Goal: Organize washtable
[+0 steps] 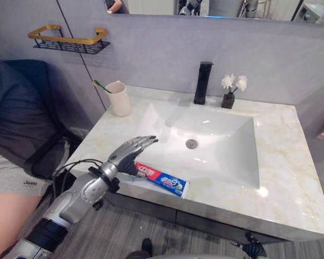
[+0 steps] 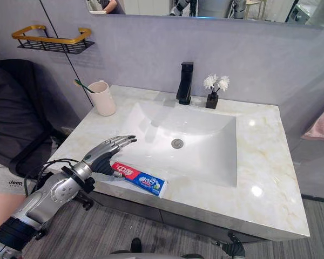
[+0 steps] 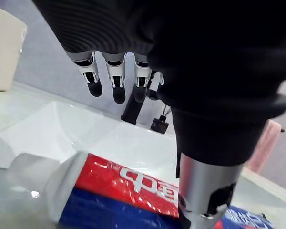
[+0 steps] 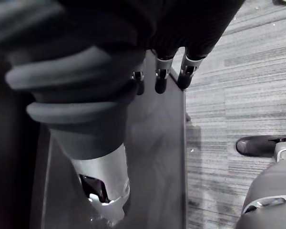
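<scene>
Black faucet stands at twelve o'clock, flower pot just beside, at its three; gold-railed shelf at ten.

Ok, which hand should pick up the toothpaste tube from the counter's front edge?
Left. The left hand hovers open just above the toothpaste tube; the right hand hangs low near the floor.

From the head, we look down on the washtable through two eyes set slightly apart; both take in the sink and faucet. Our left wrist view runs along the left hand, very close above the toothpaste tube. The right wrist view seems to face the floor.
</scene>
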### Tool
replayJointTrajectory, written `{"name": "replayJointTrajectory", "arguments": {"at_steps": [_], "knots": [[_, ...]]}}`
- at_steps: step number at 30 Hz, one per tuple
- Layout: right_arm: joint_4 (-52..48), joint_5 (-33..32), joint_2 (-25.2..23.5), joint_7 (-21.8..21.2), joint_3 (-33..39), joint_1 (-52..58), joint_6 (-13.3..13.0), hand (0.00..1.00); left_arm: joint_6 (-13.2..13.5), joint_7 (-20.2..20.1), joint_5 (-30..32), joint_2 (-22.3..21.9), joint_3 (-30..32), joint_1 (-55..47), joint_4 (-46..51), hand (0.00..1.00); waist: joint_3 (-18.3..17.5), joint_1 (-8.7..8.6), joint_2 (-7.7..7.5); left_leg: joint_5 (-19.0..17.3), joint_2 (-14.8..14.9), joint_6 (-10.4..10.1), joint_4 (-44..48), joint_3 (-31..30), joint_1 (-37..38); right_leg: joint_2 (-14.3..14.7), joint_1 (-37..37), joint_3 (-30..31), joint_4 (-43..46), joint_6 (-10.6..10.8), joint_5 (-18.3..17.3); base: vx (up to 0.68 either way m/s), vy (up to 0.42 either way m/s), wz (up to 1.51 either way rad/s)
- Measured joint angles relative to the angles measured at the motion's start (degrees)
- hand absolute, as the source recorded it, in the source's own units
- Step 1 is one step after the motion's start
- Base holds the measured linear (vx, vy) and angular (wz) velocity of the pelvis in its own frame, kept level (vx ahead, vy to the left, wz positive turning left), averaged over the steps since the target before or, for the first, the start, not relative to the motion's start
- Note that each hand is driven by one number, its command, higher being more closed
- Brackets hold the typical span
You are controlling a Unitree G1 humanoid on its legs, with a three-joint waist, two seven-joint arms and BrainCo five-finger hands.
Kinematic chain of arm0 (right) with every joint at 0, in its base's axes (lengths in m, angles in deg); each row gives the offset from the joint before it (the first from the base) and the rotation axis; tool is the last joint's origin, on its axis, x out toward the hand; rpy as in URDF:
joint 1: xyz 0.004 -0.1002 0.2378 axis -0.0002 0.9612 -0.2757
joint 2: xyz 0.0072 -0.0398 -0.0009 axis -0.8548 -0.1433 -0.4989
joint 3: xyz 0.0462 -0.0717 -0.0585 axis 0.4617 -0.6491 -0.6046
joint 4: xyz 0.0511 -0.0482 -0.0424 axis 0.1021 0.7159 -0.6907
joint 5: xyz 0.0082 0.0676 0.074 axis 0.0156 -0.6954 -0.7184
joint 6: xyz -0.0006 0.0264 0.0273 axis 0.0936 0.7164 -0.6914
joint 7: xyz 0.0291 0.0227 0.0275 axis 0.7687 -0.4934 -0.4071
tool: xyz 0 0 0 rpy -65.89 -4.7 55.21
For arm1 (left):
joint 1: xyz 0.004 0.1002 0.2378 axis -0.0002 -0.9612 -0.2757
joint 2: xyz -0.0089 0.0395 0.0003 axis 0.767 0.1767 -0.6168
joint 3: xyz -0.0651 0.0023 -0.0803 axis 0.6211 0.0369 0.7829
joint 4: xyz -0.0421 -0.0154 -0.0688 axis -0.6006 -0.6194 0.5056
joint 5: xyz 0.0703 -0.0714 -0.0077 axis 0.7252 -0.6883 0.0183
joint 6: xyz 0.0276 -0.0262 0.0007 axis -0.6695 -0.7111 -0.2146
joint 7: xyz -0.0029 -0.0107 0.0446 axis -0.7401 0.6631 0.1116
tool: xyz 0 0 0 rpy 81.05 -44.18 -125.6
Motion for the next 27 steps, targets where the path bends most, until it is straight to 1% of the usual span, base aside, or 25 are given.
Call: {"name": "replayJointTrajectory", "arguments": {"at_steps": [2, 6, 7, 9, 10, 12, 16, 18, 22, 24, 27], "knots": [[0.0, 0.55, 0.41, -0.01, -0.48, -0.22, 0.0, 0.0, 0.52, -0.53, 0.12, 0.09, -0.3, -0.05, -0.73, 0.0, 0.1, -0.08, 0.16, -0.08, 0.1, -0.02, 0.0, 0.27, 0.17, 0.04, 0.0, 0.25, 0.02, -0.01, 0.01, -0.02, -0.019, -0.09], [0.0, 1.08, 1.25, -0.05, -2.13, -0.62, 0.0, 0.0, 0.68, -1.69, 1.2, 0.99, -2.1, -0.33, -1.85, 0.0, 0.31, -0.04, 0.52, -0.15, 0.47, -0.1, -0.02, 0.85, 0.32, 0.22, -0.38, 0.9, 0.08, -0.06, 0.04, -0.04, -0.019, -0.1], [0.0, 1.11, 1.57, -0.1, -2.22, -0.95, 0.0, 0.0, 0.89, -1.68, 1.56, 1.0, -2.26, -0.51, -1.97, 1.0, 0.36, 0.02, 0.7, -0.2, 0.6, -0.05, -0.03, 1.35, 0.27, 0.24, -0.83, 1.42, 0.12, -0.12, 0.14, -0.05, -0.007, -0.17], [-0.01, 1.12, 1.8, -0.28, -2.3, -1.07, -0.01, 0.0, 1.04, -1.72, 1.74, 1.01, -2.34, -0.51, -2.03, 1.0, 0.4, -0.04, 0.91, -0.23, 0.54, 0.0, -0.04, 1.4, 0.26, 0.16, -0.86, 1.46, 0.11, -0.06, 0.19, -0.05, -0.006, -0.07], [-0.01, 1.18, 2.11, -0.48, -2.82, -1.04, -0.02, 0.0, 1.7, -2.11, 1.99, 1.28, -2.54, -0.51, -2.14, 1.0, 0.42, -0.08, 0.97, -0.27, 0.48, 0.06, -0.05, 1.43, 0.25, 0.1, -0.9, 1.52, 0.09, 0.0, 0.23, -0.04, -0.006, -0.01], [-0.01, 1.28, 2.38, -0.49, -3.65, -1.05, -0.01, 0.0, 2.17, -2.79, 1.96, 2.05, -3.18, -0.5, -2.15, 1.0, 0.42, -0.06, 0.97, -0.27, 0.49, 0.06, -0.06, 1.44, 0.22, 0.1, -0.95, 1.55, 0.07, 0.02, 0.24, -0.03, -0.01, -0.01], [-0.02, 2.42, 2.9, -0.56, -3.88, -1.1, -0.01, 0.0, 3.02, -2.65, 1.65, 2.67, -3.56, -0.33, -2.28, 1.0, 0.36, -0.03, 1.05, -0.28, 0.52, 0.06, -0.07, 1.72, 0.11, 0.12, -1.27, 2.05, 0.04, 0.08, 0.3, -0.02, -0.01, -0.04], [-0.01, 2.85, 3.1, -0.61, -4.12, -1.82, 0.0, 0.0, 2.98, -2.49, 1.3, 2.59, -3.48, 0.61, -3.38, 1.0, 0.28, -0.18, 1.18, -0.28, 0.59, 0.07, -0.06, 2.2, -0.25, 0.15, -1.88, 2.77, -0.04, 0.13, 0.56, -0.03, -0.01, -0.13], [-0.47, 2.86, 3.3, -0.65, -4.47, -2.52, 0.0, 0.0, 2.56, -2.5, 0.75, 2.59, -3.48, 1.73, -4.43, 1.0, 0.14, -1.05, 1.37, -0.57, 0.59, 0.21, -0.04, 3.25, -0.24, 0.1, -1.92, 3.59, -1.21, 0.14, 1.46, -0.01, -0.007, -0.14], [-1.72, 2.85, 3.34, -0.63, -4.46, -2.45, 0.02, 0.0, 2.02, -2.49, 0.73, 2.56, -3.46, 1.91, -5.55, 1.0, 0.05, -1.87, 1.51, -0.74, 0.59, 0.25, -0.03, 3.8, -0.21, 0.1, -1.93, 4.21, -1.71, 0.23, 1.82, 0.0, -0.015, -0.13], [-2.23, 2.85, 3.72, -0.61, -4.43, -2.45, 0.02, 0.0, 1.49, -2.5, 0.59, 2.53, -3.46, 1.61, -6.52, 1.0, -0.11, -2.04, 1.78, -0.86, 0.62, 0.3, -0.02, 4.55, -0.14, 0.06, -2.09, 4.77, -1.88, 0.3, 2.08, 0.0, -0.018, -0.13]]}}
